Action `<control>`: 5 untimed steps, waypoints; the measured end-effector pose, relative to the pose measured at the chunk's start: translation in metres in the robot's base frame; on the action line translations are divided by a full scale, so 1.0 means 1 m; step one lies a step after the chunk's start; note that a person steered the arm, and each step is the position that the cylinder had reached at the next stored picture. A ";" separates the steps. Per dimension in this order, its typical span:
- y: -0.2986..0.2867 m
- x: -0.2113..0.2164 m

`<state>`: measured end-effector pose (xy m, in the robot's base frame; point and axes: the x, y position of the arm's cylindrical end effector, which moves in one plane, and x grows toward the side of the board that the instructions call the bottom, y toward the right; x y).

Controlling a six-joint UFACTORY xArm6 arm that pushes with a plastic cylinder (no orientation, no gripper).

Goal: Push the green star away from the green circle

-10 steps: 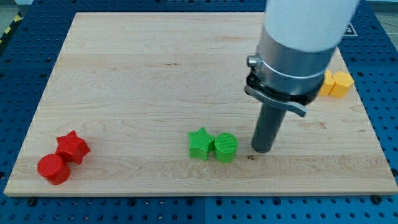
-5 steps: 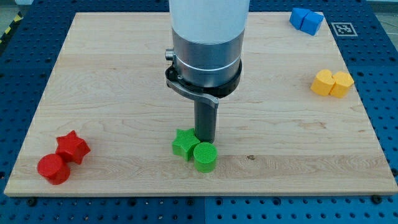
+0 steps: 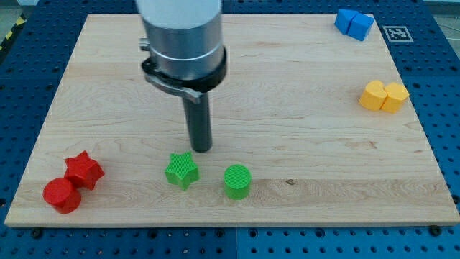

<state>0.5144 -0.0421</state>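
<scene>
Green star (image 3: 181, 170) near bench (image 3: 108, 86) bottom edge, apart from green circle (image 3: 237, 180) on view's right, a bare gap between. My tip (image 3: 200, 149) just above star, toward its right, close. No pincer present, only a rod.

We appear to be in a robotics lab: a wooden desk (image 3: 302, 86) rests on a blue perforated mounting plate (image 3: 445, 108), with a printed fiducial marker (image 3: 397, 33) and yellow-black hazard tape (image 3: 10, 34) beyond the board's far corners.
</scene>
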 end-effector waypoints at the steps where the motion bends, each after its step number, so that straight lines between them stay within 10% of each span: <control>1: 0.003 0.023; 5: 0.000 0.079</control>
